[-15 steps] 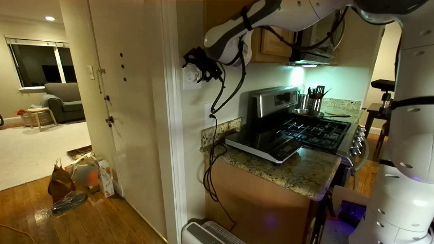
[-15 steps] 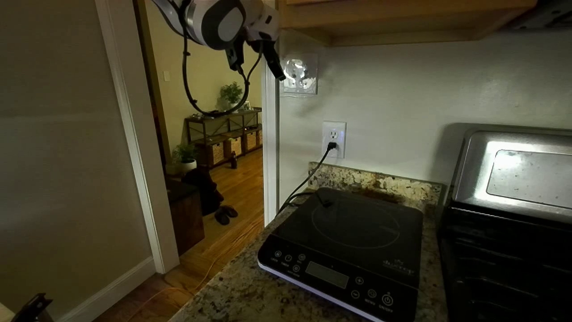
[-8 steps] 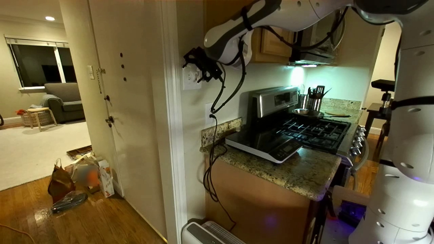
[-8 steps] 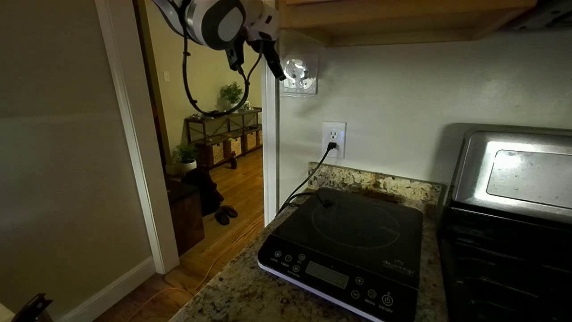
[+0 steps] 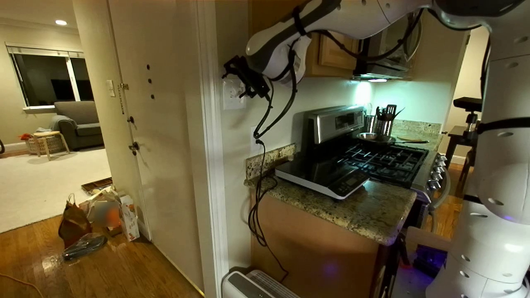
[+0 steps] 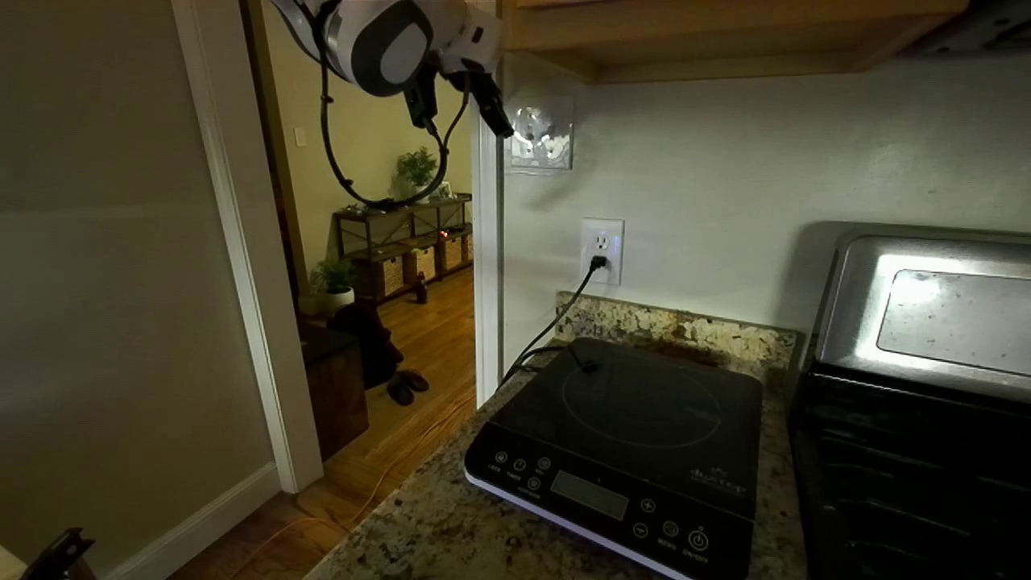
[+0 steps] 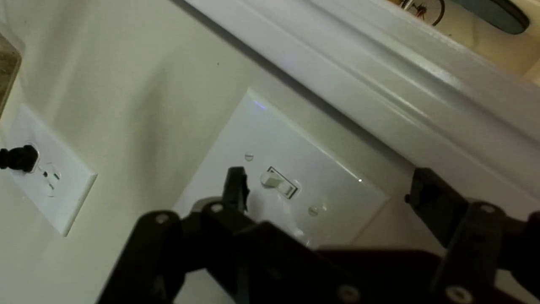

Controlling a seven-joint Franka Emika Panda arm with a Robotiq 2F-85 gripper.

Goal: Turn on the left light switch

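Observation:
A white light switch plate (image 5: 234,100) is on the wall beside the door frame. It also shows in an exterior view (image 6: 544,145) with bright glare on it, and in the wrist view (image 7: 291,143). A white toggle switch (image 7: 278,181) stands out from the plate in the wrist view. The plate's lower part there is hidden behind my gripper (image 7: 331,188). My gripper is open and empty, its fingers wide apart, one near the toggle and one past the plate's edge. The gripper also shows in both exterior views (image 5: 234,85) (image 6: 506,131), close to the plate; contact cannot be told.
A white door frame (image 7: 358,71) runs close beside the plate. An outlet (image 6: 602,229) with a black plug is below. A wooden cabinet (image 6: 725,56) hangs above. A black induction cooktop (image 6: 644,395) lies on the granite counter (image 5: 352,211). A loose cable (image 5: 285,105) hangs from the arm.
In the last half second the wrist and gripper have shifted slightly; the gripper is a little higher in an exterior view. The fingers show no clear change.

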